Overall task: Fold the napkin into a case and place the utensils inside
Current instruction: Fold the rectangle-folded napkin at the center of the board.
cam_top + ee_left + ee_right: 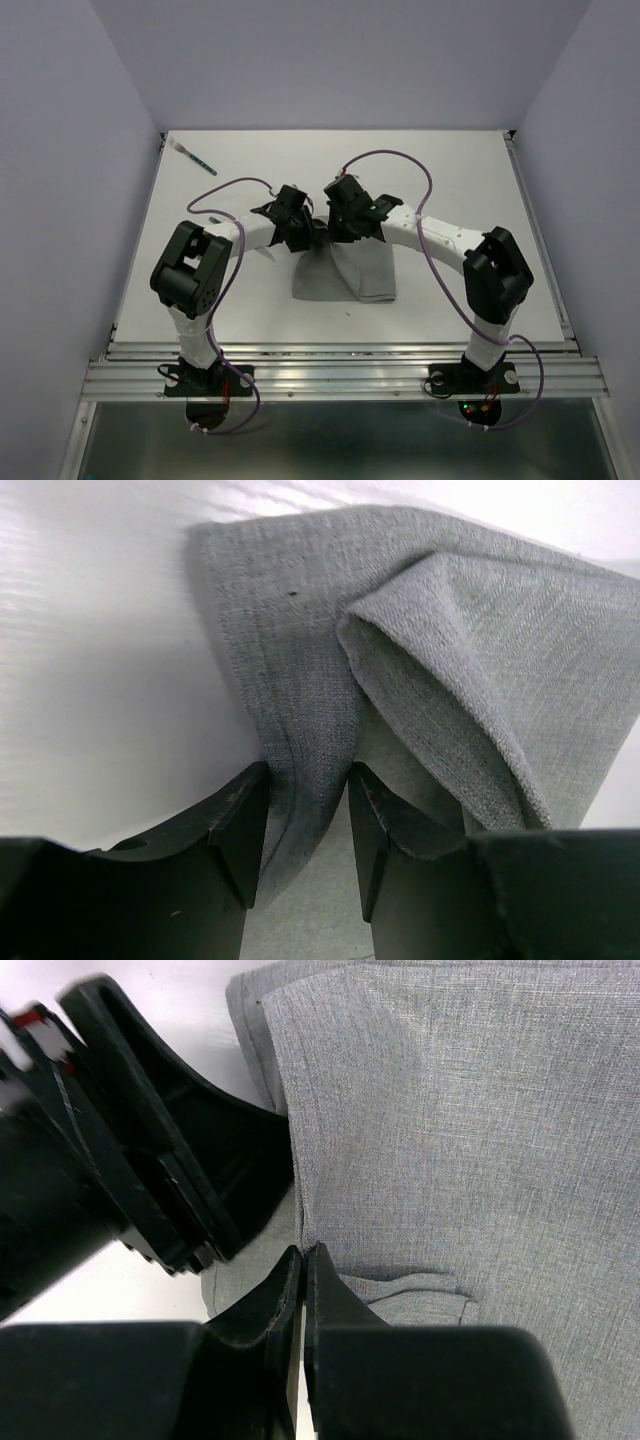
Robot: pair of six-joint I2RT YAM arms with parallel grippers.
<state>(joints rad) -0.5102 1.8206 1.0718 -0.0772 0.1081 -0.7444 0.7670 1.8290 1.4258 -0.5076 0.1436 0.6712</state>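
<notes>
Draping limp at the table (470, 190) centre, the napkin (345, 282) hangs from its far edge, where the left gripper (307, 785), half-closed, straddles a bunched fold and the right gripper (303, 1260), fully closed, apparently pinches one layer; grip this soft cloth by edges.

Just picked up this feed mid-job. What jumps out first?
Both arms meet over the far edge of the grey napkin in the middle of the table. The left gripper straddles a bunched fold of it, and the right gripper is shut on a thin edge. One teal-handled utensil lies alone near the far left corner.
</notes>
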